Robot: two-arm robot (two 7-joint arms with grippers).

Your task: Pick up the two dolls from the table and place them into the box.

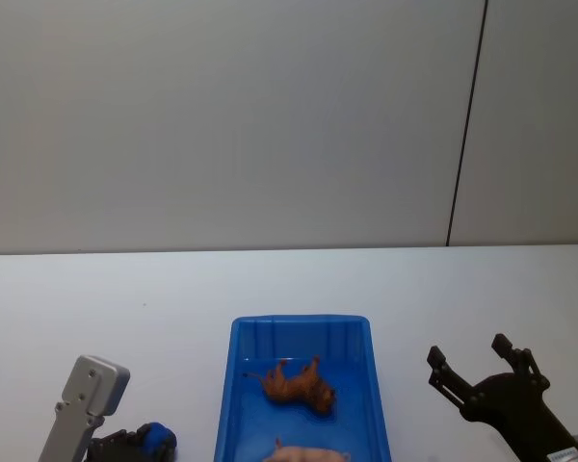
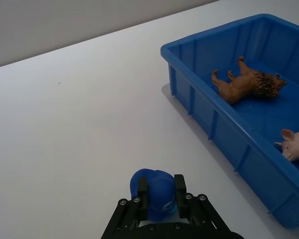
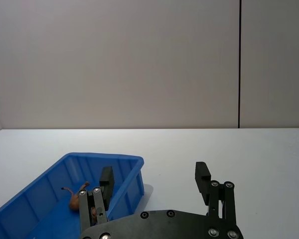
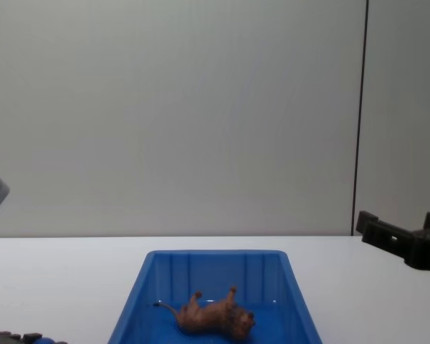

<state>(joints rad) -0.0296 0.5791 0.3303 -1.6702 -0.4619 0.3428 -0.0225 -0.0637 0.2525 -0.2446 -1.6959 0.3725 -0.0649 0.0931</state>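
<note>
Closest to you in the left wrist view is your left gripper (image 2: 161, 191), fingers clamped on a little blue object (image 2: 154, 193) with a white mark on it. Can't tell what that thing actually is. It sits low over the white table (image 2: 79, 124), off to the left of the blue box (image 2: 199, 107) and a bit apart from it.

Both dolls are inside the box. The brown lion (image 2: 246, 84) is tipped over on its side on the box floor, legs sticking up toward the far wall, long axis running roughly across the box, mane end toward the right wall and thin tail toward the left. In the head view the lion (image 1: 297, 383) sits about mid-box. The pink doll (image 2: 296, 143) lies nearer the robot than the lion, snout and ears pointing toward the left wall; you only get part of it, so its full lie is hard to call. From the head view it's just a pale sliver (image 1: 308, 452) at the near end of the box (image 1: 229, 385).

Your right gripper (image 1: 474, 358) hangs to the right of the box, clear of the rim, fingers spread wide with nothing between them. The right wrist view shows the same open spread (image 3: 157, 178), with the box (image 3: 132, 174) beside one finger.
</note>
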